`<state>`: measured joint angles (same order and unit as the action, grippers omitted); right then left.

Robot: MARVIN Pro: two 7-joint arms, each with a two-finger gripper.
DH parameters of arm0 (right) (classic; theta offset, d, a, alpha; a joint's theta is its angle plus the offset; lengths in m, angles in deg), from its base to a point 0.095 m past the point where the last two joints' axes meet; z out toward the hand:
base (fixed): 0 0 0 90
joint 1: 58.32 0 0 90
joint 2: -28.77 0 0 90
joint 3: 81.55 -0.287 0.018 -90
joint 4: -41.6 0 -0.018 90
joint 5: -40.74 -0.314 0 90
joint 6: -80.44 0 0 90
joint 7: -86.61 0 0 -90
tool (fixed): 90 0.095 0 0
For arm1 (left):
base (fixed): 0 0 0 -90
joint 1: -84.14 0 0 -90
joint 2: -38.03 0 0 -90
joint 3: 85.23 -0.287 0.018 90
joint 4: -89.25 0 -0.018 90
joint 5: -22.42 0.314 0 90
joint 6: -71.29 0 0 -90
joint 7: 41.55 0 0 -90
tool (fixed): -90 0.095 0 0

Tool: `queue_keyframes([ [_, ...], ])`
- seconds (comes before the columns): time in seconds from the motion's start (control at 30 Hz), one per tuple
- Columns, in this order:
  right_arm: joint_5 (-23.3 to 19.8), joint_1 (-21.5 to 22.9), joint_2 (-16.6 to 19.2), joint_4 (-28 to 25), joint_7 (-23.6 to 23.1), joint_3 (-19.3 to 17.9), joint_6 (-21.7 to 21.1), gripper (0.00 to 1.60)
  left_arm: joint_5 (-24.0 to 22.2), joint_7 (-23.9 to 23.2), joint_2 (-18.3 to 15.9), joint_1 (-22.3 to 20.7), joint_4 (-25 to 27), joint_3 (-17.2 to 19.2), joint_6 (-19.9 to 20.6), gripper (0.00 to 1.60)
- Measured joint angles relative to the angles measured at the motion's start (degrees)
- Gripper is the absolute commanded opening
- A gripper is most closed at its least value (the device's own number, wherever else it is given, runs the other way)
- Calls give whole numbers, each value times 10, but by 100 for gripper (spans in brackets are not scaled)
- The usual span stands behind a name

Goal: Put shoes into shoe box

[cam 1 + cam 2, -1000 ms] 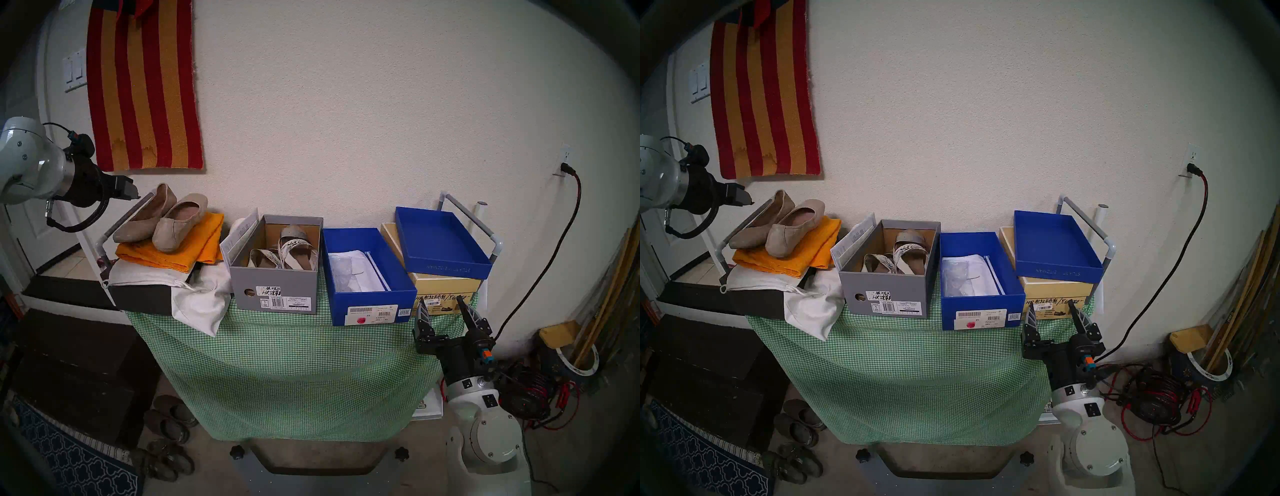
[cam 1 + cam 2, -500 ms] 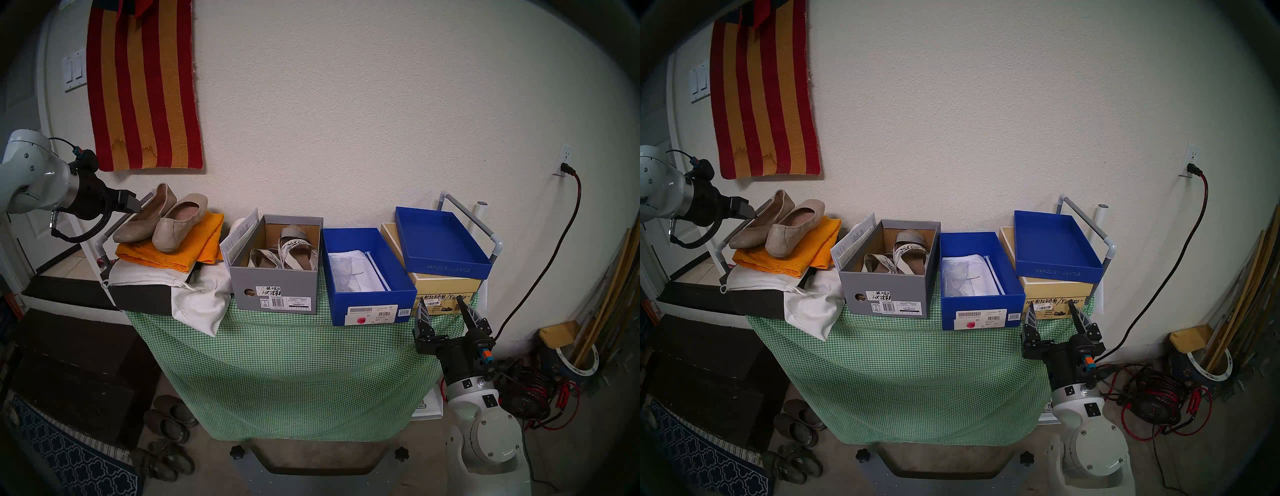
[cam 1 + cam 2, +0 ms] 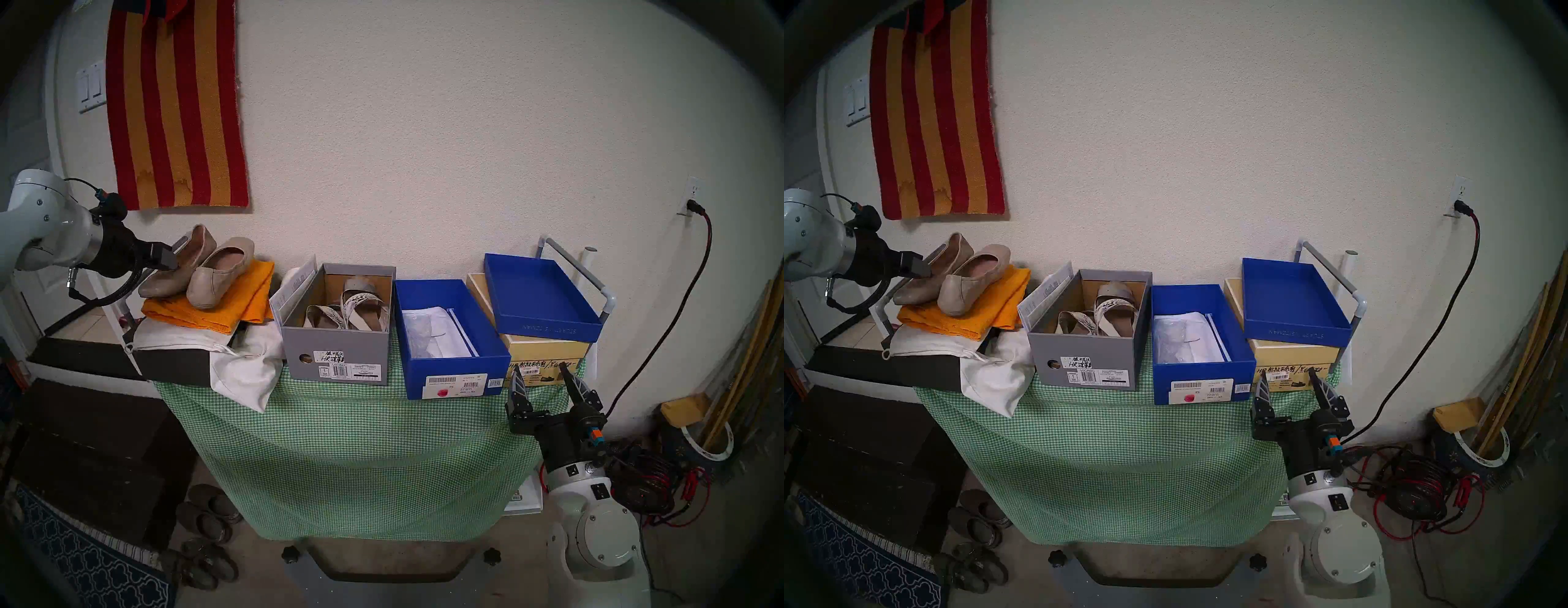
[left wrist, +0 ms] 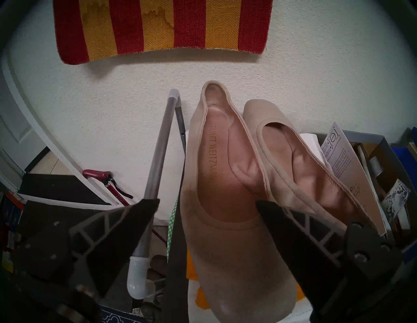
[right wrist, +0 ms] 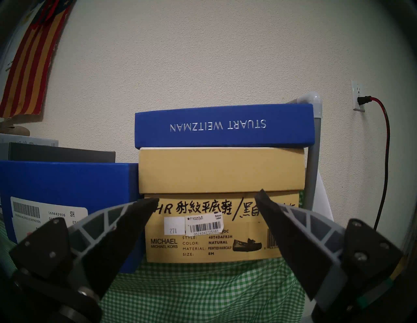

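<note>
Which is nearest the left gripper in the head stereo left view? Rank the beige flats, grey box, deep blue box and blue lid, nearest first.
From the left gripper:
1. Beige flats, right beside it on the orange cloth.
2. Grey box, middle-left.
3. Deep blue box, middle-right.
4. Blue lid, far right atop the tan box.

The shoes [image 3: 199,269] are a pair of soft beige ballet flats with gathered rims and pinkish insoles, lying side by side and touching on a folded orange cloth [image 3: 237,303] at the table's left end; the left shoe's toe points toward the table's front edge and the right shoe's toe toward the wall. In the left wrist view the nearer flat [image 4: 216,203] shows a brand name printed along its insole (its first letters are cut off). The shoe box [image 3: 452,339] is a deep royal-blue rectangular box standing open and upright right of centre, holding white paper, with white barcode labels and a red spot on its front face
</note>
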<state>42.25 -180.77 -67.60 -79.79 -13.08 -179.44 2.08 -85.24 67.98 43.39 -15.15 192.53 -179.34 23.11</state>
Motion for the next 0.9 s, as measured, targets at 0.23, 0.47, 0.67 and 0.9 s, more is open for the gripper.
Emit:
queue_keyframes([
  [0.23, 0, 0, 0, 0, 0, 0, 0, 160, 8, -9, 1, 22, -4, 6, -13, 160],
  [0.47, 0, 0, 0, 0, 0, 0, 0, 160, 14, -17, 1, 39, -11, 12, -26, 160],
  [0.67, 0, 0, 0, 0, 0, 0, 0, 160, 20, -23, 1, 49, -16, 24, -36, 160],
  [0.9, 0, 0, 0, 0, 0, 0, 0, 160, 27, -30, 1, 64, -14, 35, -48, 124],
])
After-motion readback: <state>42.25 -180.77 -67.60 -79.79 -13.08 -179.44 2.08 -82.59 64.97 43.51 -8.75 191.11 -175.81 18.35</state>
